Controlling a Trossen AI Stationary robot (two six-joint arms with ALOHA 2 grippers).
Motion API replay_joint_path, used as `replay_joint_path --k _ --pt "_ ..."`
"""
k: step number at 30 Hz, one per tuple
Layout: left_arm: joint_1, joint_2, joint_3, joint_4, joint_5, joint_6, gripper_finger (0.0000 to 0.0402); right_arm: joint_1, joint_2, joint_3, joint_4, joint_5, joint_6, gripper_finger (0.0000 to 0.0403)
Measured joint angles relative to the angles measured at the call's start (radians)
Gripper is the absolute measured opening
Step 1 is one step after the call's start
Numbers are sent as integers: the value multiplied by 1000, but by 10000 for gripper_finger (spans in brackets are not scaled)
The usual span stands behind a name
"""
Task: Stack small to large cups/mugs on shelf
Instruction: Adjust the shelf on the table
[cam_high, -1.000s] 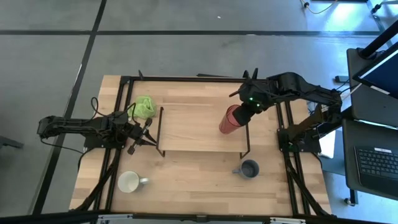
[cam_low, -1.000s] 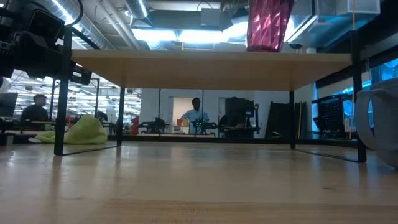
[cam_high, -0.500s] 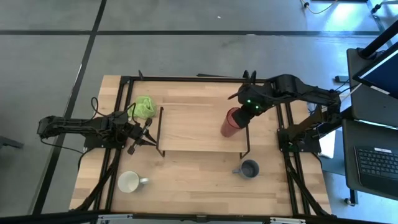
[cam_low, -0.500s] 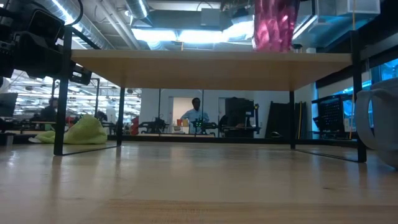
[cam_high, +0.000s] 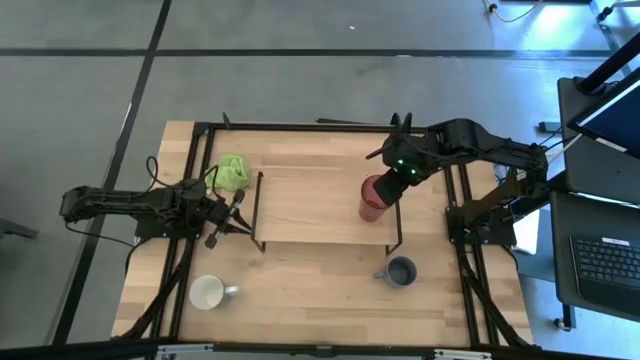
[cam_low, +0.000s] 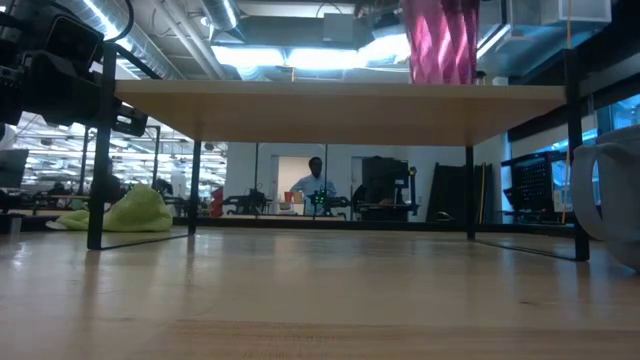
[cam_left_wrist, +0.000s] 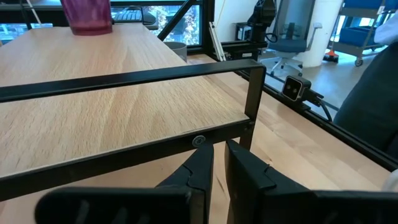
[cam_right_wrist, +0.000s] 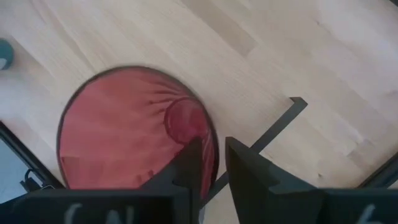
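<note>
The red tumbler (cam_high: 372, 198) stands upright at the right end of the light-wood shelf (cam_high: 315, 205). In the low view, the tumbler (cam_low: 440, 42) has its base down at the shelf top (cam_low: 340, 100). My right gripper (cam_high: 393, 180) is above it and opening at its rim. The white mug (cam_high: 207, 292) sits on the table near the front left. The grey-blue mug (cam_high: 401, 271) sits on the table in front of the shelf's right end. My left gripper (cam_high: 235, 215) waits, shut, at the shelf's left edge. My right gripper is letting go of the tumbler's rim (cam_right_wrist: 210, 140) on the side toward the table's right. One finger (cam_right_wrist: 189, 165) is inside the cup and the other (cam_right_wrist: 245, 171) is outside, coming from above and pointing down. The tumbler is upright, its base at the shelf board.
A green lump (cam_high: 233, 171) lies on the table behind the shelf's left end. The table's black frame rails (cam_high: 195, 180) run along both sides. The middle and left of the shelf board (cam_left_wrist: 124, 81) are bare. People and desks show in the room beyond the table.
My right gripper has tipped the tumbler from a slant to upright. It has shifted the tumbler slightly toward the table's near right and set its base down at the shelf's right end, and is now letting go of the rim.
</note>
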Motion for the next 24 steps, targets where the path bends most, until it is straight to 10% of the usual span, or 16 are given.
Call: replay_joint_path --k 12,24 --pt "0 0 0 0 0 0 35 1 -27 206 38 79 -77 80" --pt "0 0 0 0 0 0 35 143 -26 423 690 19 -513 79"
